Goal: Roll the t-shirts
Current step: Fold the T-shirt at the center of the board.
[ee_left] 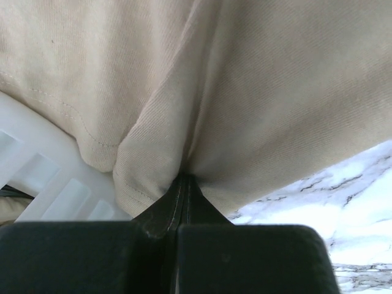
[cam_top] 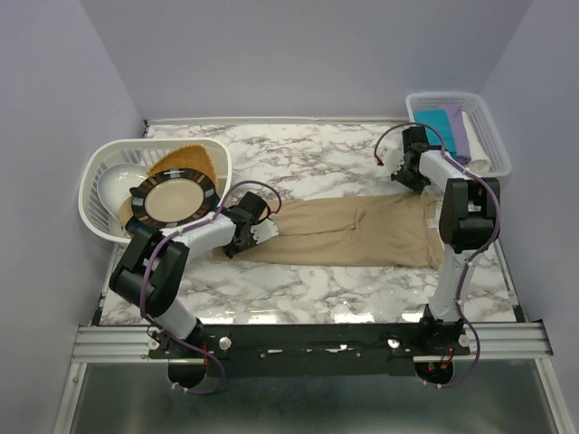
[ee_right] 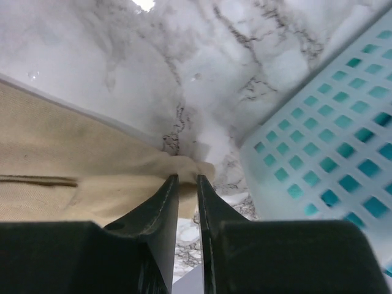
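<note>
A large beige t-shirt (cam_top: 344, 231) lies as a long folded strip across the marble table. My left gripper (cam_top: 256, 224) is shut on the strip's left end; in the left wrist view (ee_left: 185, 176) the jaws are pressed together with beige cloth (ee_left: 275, 92) bunched around the tips. My right gripper (cam_top: 406, 177) is at the strip's far right corner, and in the right wrist view (ee_right: 187, 177) it pinches a small beige fold (ee_right: 61, 159) between nearly closed jaws. Teal (cam_top: 432, 120), lilac (cam_top: 457, 128) and white (cam_top: 476, 164) rolled bundles lie in the right basket.
A white slotted basket (cam_top: 493, 136) (ee_right: 318, 122) stands at the back right, close beside my right gripper. A white laundry basket (cam_top: 95, 194) at the left holds a dark-rimmed plate (cam_top: 172, 201) and a golden woven piece (cam_top: 185, 163); its wall shows in the left wrist view (ee_left: 43, 177).
</note>
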Motion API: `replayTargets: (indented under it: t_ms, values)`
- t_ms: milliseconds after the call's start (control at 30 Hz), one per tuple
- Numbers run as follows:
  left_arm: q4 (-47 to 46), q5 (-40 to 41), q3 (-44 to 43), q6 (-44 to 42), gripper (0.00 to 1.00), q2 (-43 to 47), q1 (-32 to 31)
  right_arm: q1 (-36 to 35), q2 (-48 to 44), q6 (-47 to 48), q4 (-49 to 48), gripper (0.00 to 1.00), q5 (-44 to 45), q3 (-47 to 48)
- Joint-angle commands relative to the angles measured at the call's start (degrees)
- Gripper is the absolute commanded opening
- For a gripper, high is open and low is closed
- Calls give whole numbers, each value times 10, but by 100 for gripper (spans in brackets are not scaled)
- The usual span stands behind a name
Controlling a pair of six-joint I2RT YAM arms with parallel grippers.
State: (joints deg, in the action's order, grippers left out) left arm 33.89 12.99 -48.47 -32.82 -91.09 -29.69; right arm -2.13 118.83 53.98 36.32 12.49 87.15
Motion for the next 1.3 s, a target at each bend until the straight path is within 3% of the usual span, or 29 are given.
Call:
replayTargets:
  t_ms: [0, 133, 400, 567, 767, 1067, 1267]
  values:
    - [73, -124, -4, -8, 0, 12, 10, -2, -24, -31, 47, 27, -44, 57]
    - [145, -194, -57, -35, 4, 38, 10, -13, -53, -41, 71, 30, -68, 56]
    - [161, -166, -69, -107, 15, 30, 11, -29, -77, -65, 96, 35, -88, 48]
    - [106, -115, -52, -101, 7, -11, 10, -31, -85, -59, 88, 35, -89, 26]
    - [128, -123, -48, -112, 2, -43, -4, -37, -71, -25, 96, 34, -83, 14]
    - [172, -156, 21, -117, 1, -16, -108, -44, -32, -3, 119, 34, -87, 64]
    - [209, -197, 21, -88, 1, 11, -159, -61, -46, 9, 146, 34, -85, 66]
